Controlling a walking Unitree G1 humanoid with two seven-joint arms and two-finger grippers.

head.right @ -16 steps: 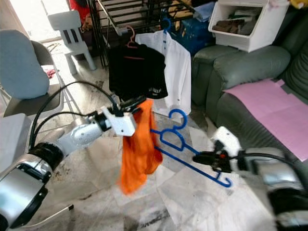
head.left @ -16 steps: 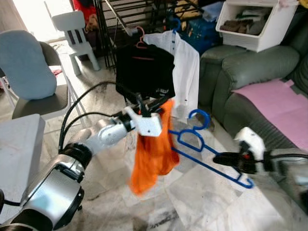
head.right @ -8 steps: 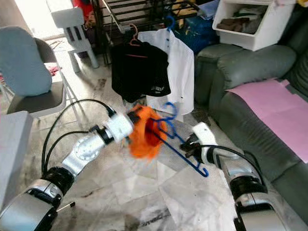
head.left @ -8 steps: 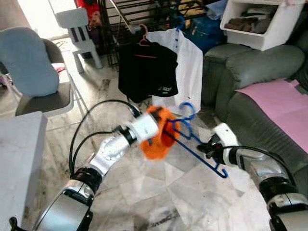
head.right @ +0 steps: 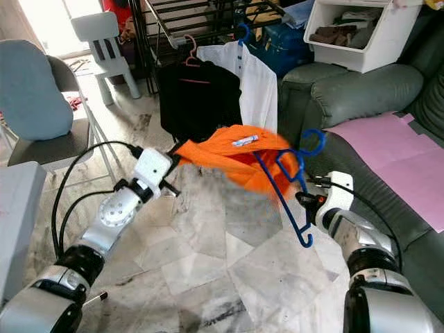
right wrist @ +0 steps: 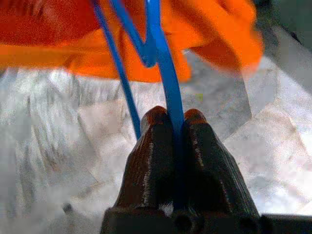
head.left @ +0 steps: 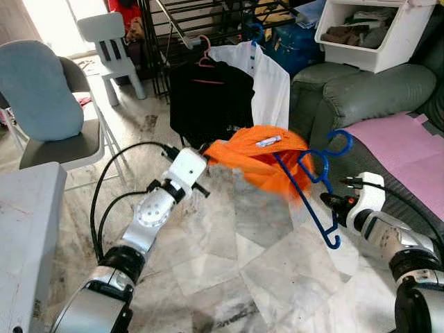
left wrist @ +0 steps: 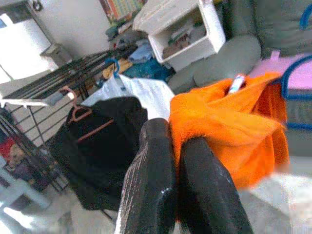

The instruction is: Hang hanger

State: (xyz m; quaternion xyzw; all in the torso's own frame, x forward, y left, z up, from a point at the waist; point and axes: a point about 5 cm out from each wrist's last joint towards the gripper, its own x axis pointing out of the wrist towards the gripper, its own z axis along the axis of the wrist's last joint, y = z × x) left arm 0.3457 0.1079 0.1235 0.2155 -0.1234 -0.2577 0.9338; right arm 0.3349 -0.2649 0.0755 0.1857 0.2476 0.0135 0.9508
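Observation:
An orange garment (head.left: pixel 260 156) is stretched out in the air above the marble floor, its lower edge blurred. My left gripper (head.left: pixel 206 154) is shut on the garment's left edge; the left wrist view has both black fingers (left wrist: pixel 156 161) pinching the orange cloth (left wrist: pixel 224 117). A blue hanger (head.left: pixel 312 191) stands nearly upright at the garment's right side, hook (head.left: pixel 340 142) up, one arm running under the cloth. My right gripper (head.left: pixel 334 202) is shut on the hanger's sloping shoulder bar, and in the right wrist view the blue bar (right wrist: pixel 165 73) runs out from between the fingers (right wrist: pixel 151 146).
A drying rack at the back holds a black shirt (head.left: pixel 208 97) and a white shirt (head.left: pixel 272 83). A green sofa (head.left: pixel 368 90) with a pink cloth (head.left: pixel 402 139) and a white bin (head.left: pixel 368 35) is on the right. On the left are a cushioned chair (head.left: pixel 41 90) and a white table (head.left: pixel 28 222).
The orange garment went from hanging bunched at the left gripper to raised and spread wide. The hanger swung from lying slanted to nearly upright, and the right gripper moved right.

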